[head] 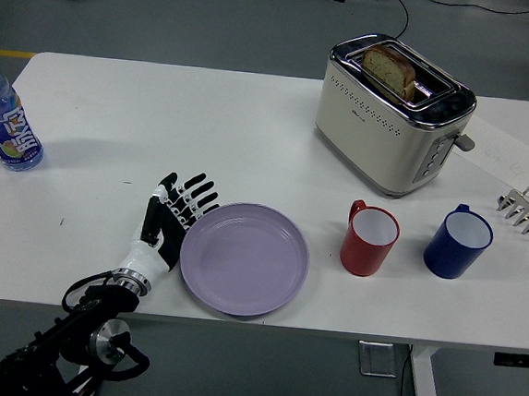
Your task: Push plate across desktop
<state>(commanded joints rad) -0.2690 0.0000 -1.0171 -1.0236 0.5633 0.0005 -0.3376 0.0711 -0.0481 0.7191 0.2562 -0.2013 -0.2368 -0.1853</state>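
A lilac plate (244, 258) lies flat on the white table (206, 128) near its front edge, left of centre. My left hand (174, 216) stands on edge against the plate's left rim, fingers spread and straight, holding nothing. The black left arm (77, 330) comes up from the lower left corner. The right arm is out of view.
A red mug (369, 238) stands just right of the plate, a blue mug (458, 241) beyond it. A cream toaster (392, 114) with a bread slice stands behind them. A water bottle (2, 120) is at the far left, a metal rack (528, 209) at the far right.
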